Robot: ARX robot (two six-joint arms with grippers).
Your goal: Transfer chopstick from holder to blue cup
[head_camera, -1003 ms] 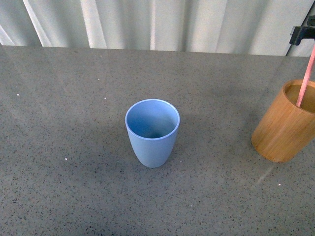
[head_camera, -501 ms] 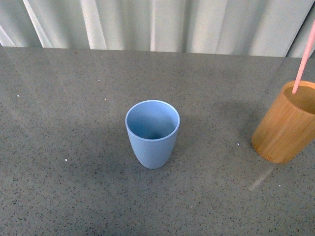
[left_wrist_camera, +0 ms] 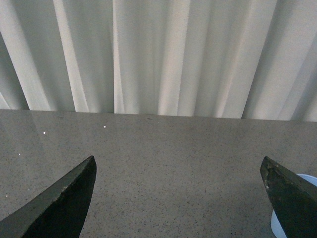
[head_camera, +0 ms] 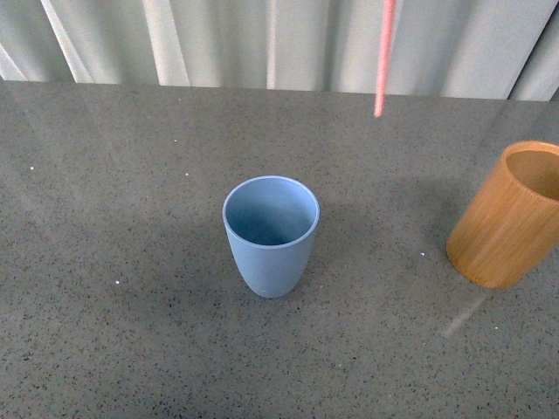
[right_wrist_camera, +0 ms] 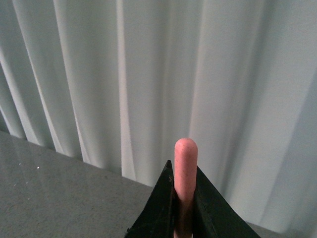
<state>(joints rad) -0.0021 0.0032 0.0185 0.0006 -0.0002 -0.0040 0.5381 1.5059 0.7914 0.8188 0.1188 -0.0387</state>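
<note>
Chopstick (head_camera: 382, 61): airborne, long axis vertical, clear of holder (head_camera: 507, 218), pinched by right claw (right_wrist_camera: 184, 172). Blue cup (head_camera: 271, 231) upright on tabletop (head_camera: 131, 218), between 7 and 8 o'clock from lower tip; likely shift there, then lower. Left claw (left_wrist_camera: 177, 161) spread, empty.

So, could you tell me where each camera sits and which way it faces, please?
Front: on the body between the arms, looking down at blue cup, holder and hanging chopstick; no arm shows.
Left wrist: faces table and curtain; open left end effector frames it.
Right wrist: faces curtain; right end effector grips the chopstick.
Shared: chopstick, in front and right wrist.
</note>
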